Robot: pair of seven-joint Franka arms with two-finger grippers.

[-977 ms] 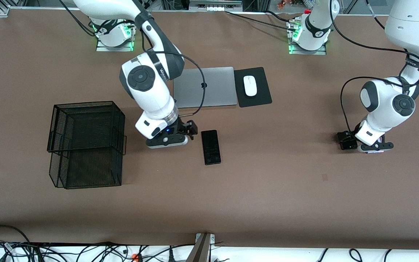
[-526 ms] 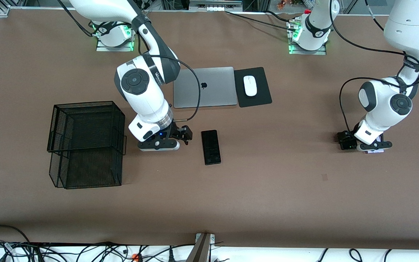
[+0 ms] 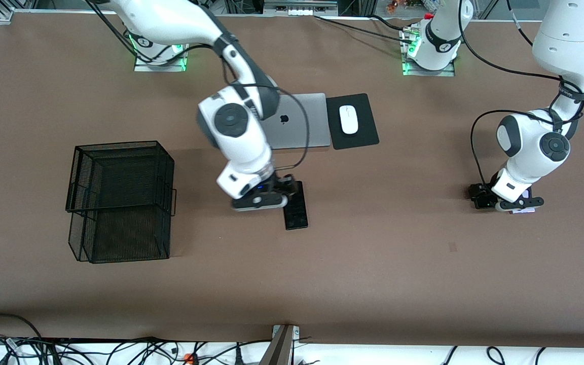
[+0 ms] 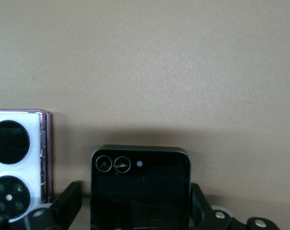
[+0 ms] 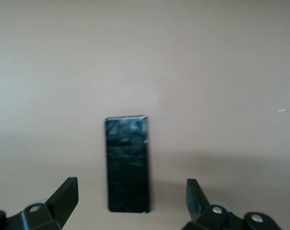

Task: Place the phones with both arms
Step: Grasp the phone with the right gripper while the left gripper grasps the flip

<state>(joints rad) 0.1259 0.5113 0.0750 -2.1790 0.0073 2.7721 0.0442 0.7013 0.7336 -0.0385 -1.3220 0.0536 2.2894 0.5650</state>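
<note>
We see our right gripper [image 5: 130, 201] spread wide above the long black phone [image 5: 128, 163], while our left gripper [image 4: 135, 211] straddles the small black phone [image 4: 140, 187], fingers [image 4: 68, 206] just clear, lilac-white phone [image 4: 18, 160] beside it.

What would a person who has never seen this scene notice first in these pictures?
Probably the two white arms, each reaching down over a phone. The right gripper hangs open over the long black phone, which lies in the middle of the table, nearer the front camera than the silver laptop. At the left arm's end, the left gripper straddles the small black phone, with the lilac-white phone beside it.
</note>
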